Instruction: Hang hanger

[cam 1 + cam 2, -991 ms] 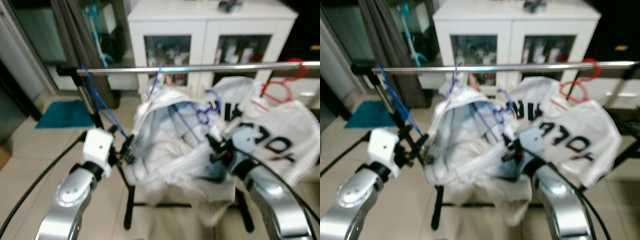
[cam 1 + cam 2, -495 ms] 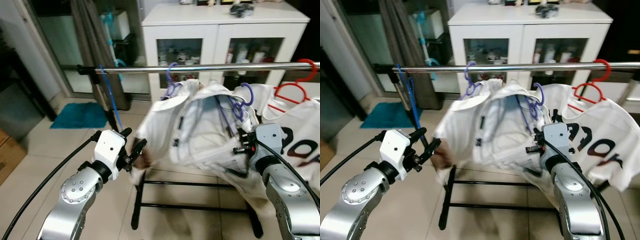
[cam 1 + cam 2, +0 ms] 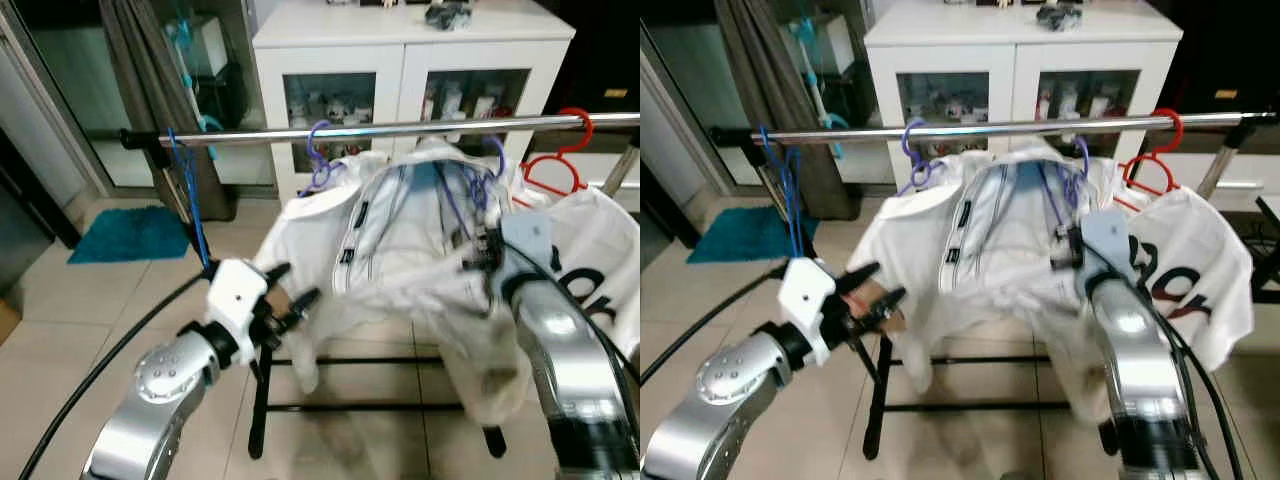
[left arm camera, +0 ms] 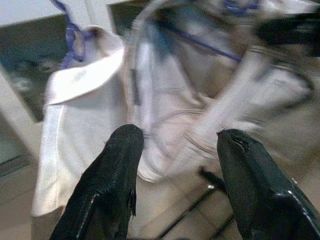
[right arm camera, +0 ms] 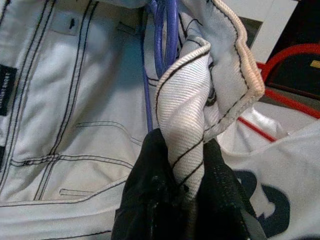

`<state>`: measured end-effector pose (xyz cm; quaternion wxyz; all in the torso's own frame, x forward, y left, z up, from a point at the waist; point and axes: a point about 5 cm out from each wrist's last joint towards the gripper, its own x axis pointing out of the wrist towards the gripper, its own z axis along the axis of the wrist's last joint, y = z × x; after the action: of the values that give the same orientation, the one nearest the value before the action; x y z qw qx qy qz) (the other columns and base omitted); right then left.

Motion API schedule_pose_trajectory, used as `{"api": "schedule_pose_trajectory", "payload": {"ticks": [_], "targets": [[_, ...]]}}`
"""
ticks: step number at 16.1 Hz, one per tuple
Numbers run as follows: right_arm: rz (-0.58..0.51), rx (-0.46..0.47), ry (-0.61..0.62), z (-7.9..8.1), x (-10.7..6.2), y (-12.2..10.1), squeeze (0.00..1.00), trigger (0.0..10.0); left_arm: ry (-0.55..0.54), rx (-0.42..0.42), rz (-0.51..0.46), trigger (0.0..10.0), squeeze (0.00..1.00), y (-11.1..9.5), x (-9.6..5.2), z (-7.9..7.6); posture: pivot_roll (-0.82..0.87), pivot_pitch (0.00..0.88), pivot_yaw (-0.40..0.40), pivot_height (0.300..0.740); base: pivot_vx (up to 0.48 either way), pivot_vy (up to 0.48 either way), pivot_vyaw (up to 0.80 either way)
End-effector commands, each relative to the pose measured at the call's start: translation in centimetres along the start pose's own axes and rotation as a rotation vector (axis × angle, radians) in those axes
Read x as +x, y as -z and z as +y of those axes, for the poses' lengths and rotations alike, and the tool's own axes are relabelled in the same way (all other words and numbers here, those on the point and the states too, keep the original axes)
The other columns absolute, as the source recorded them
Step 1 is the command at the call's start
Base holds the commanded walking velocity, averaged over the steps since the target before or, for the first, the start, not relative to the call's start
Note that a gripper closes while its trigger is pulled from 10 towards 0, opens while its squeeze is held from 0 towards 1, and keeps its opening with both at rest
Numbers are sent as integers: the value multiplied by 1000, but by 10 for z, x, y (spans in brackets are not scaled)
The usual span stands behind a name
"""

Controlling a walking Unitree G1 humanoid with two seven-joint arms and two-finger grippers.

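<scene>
The right gripper (image 5: 182, 165) has its two black fingers (image 5: 150, 190) pinched on a fold of the white jacket (image 3: 400, 240), with the purple hanger (image 5: 160, 30) running up just beyond the fingertips to the silver rail (image 3: 380, 128) (its hook is still just below the bar). The left gripper (image 4: 175, 145) hangs spread apart, nothing between its fingers (image 4: 112, 180), the jacket's loose hem just ahead of them. A red hanger (image 3: 560, 160) carries a printed shirt (image 3: 1185, 270) beside it.
</scene>
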<state>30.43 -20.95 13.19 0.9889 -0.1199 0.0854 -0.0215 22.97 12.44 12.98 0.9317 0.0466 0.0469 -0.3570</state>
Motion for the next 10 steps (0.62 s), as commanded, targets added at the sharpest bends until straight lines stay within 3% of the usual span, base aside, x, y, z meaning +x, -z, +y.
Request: {"api": "schedule_pose_trajectory", "payload": {"ticks": [1, 4, 8, 10], "targets": [[-91, 15, 11, 1, 17, -24, 0, 10000, 67, -8, 4, 10000, 0, -6, -1, -4, -117, 0, 76, 740, 0, 0, 0], [-89, -25, -20, 9, 41, -35, 0, 10000, 114, -23, -1, 10000, 0, -12, -3, -5, -101, 0, 87, 740, 0, 0, 0], [-30, 23, -11, 10, 69, -46, 0, 10000, 157, -23, -7, 10000, 0, -17, -3, -9, -95, 0, 91, 740, 0, 0, 0], [105, 19, -35, 14, 78, -35, 0, 10000, 173, -29, -3, 10000, 0, -17, -4, -11, -98, 11, 86, 740, 0, 0, 0]]}}
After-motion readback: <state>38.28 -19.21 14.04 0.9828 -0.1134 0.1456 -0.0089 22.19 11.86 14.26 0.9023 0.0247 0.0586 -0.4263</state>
